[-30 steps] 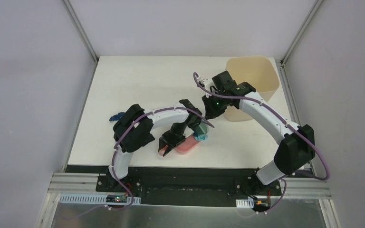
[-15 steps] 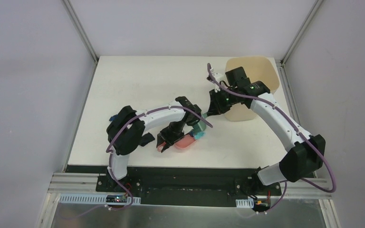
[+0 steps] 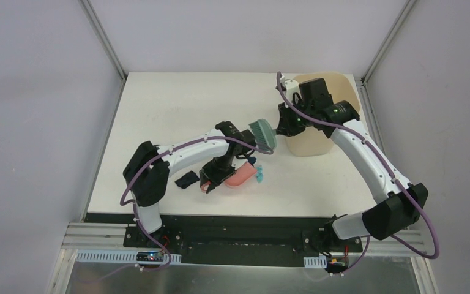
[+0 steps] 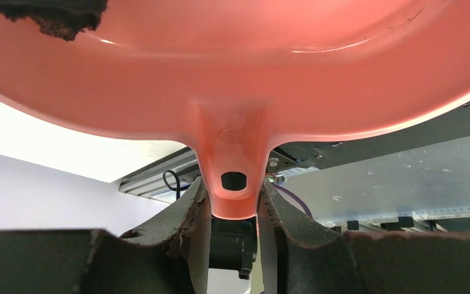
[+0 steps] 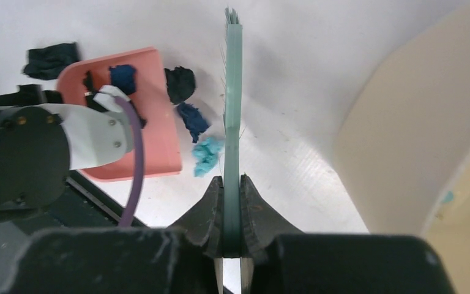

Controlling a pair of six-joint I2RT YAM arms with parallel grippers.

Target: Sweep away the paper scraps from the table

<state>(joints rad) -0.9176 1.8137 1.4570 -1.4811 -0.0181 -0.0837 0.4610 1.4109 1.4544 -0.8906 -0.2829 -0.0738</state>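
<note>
Paper scraps (image 5: 207, 156) beside smooth pink dustpan (image 5: 153, 141)
Crumpled blue wad (image 5: 122, 76) inside; left gripper (image 4: 232, 196) clamps its handle, right gripper (image 5: 232, 190) clamps teal brush (image 5: 232, 92).

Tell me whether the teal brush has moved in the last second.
Yes. The brush has shifted from beside the pink dustpan toward the beige bin.

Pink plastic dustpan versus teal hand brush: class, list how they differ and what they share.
The pink plastic dustpan sits in the left pincer; the teal hand brush in the right pincer. The dustpan holds dark paper scraps; the brush carries none. Both are firmly clamped.
</note>
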